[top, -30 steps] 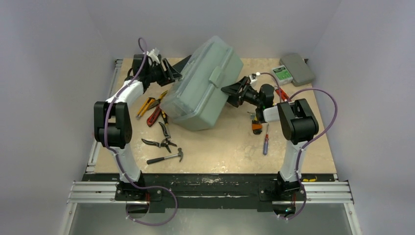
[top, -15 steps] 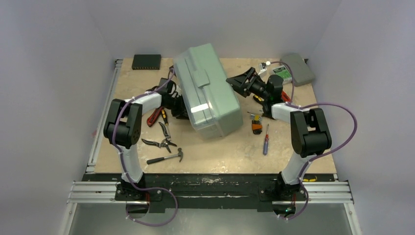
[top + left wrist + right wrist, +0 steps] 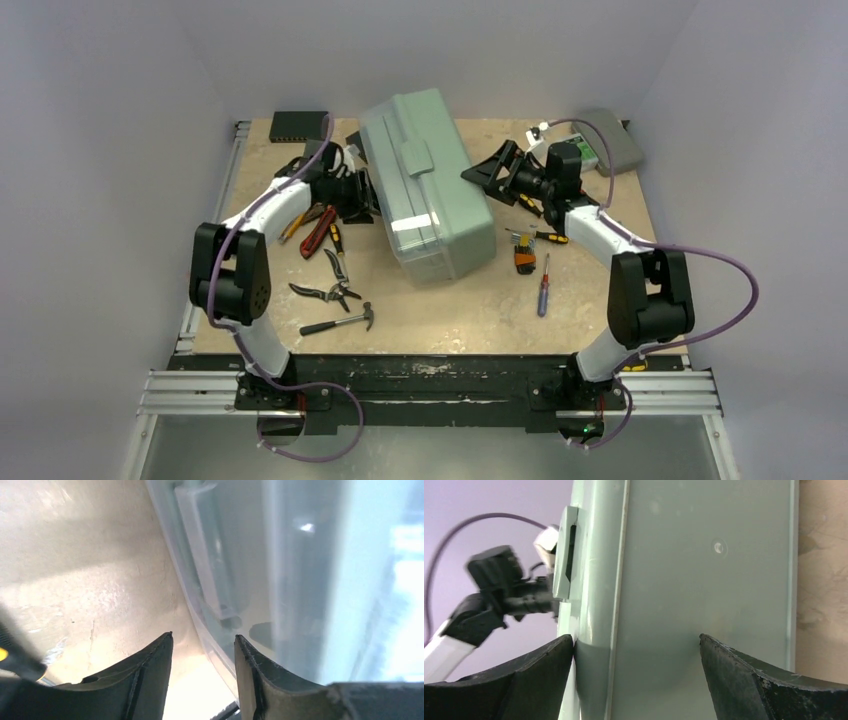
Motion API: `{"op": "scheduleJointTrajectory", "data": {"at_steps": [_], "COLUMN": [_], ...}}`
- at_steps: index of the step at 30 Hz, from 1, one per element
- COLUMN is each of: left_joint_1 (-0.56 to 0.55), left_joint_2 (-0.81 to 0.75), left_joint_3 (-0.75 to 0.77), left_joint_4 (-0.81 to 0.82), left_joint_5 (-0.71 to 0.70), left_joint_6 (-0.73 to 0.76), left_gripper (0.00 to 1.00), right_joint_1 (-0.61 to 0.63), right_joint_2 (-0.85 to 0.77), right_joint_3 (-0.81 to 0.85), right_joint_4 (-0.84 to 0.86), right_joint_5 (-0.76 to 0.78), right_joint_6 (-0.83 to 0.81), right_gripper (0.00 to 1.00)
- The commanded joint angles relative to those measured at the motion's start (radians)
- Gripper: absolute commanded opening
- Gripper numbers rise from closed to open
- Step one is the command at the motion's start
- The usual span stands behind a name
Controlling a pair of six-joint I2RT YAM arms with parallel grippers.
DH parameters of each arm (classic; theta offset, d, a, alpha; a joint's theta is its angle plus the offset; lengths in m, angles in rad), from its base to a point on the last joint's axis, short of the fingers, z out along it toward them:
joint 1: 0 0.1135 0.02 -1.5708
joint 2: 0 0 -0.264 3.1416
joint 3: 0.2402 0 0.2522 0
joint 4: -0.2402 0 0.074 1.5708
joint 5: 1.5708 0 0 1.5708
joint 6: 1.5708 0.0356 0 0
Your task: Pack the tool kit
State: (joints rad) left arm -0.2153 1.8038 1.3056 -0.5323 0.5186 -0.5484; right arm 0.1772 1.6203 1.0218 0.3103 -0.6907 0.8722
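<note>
The sage-green toolbox (image 3: 425, 185) stands shut in the middle of the table, handle on top. My left gripper (image 3: 362, 192) is at its left side; in the left wrist view the jaws (image 3: 202, 639) are open with the translucent lid edge (image 3: 200, 615) running between them. My right gripper (image 3: 490, 172) is open wide against the box's right side, which fills the right wrist view (image 3: 699, 555); the left fingertip (image 3: 564, 645) touches the box's edge. Pliers, a red knife and a yellow cutter (image 3: 315, 225) lie left of the box.
Snips (image 3: 325, 290) and a hammer (image 3: 340, 320) lie at the front left. Screwdrivers (image 3: 543, 285) and an orange-black tool (image 3: 524, 255) lie right of the box. A flat grey case (image 3: 610, 140) sits at the back right and a black box (image 3: 298, 125) at the back left.
The toolbox has swung round from a slanted pose to stand nearly lengthwise. My left gripper came from the back left to its left side; my right gripper rose a little at its right side.
</note>
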Motion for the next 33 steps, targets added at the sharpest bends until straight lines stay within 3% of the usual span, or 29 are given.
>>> {"op": "scheduleJointTrajectory", "data": {"at_steps": [1, 9, 17, 28, 33], "left_joint_1": [-0.004, -0.004, -0.004, 0.037, 0.063], "left_joint_2": [-0.155, -0.279, -0.272, -0.318, -0.317], "left_joint_3": [0.042, -0.048, -0.037, -0.04, -0.061], "left_joint_4": [0.101, 0.232, 0.236, 0.199, 0.227], "left_joint_5": [0.022, 0.033, 0.04, -0.032, -0.035], "left_joint_6": [-0.046, -0.133, -0.138, -0.122, -0.137], "left_gripper": [0.49, 0.54, 0.59, 0.61, 0.64], "right_joint_1": [0.016, 0.03, 0.044, 0.045, 0.068], "right_joint_2": [-0.059, -0.199, -0.334, -0.257, -0.143], "right_joint_3": [-0.02, -0.138, -0.128, 0.316, 0.519], "right_joint_4": [-0.181, -0.236, -0.366, -0.716, -0.791], "right_joint_5": [0.003, 0.027, 0.068, 0.322, 0.276], "right_joint_6": [-0.103, -0.093, -0.126, -0.341, -0.373], "right_gripper": [0.9, 0.85, 0.83, 0.85, 0.83]}}
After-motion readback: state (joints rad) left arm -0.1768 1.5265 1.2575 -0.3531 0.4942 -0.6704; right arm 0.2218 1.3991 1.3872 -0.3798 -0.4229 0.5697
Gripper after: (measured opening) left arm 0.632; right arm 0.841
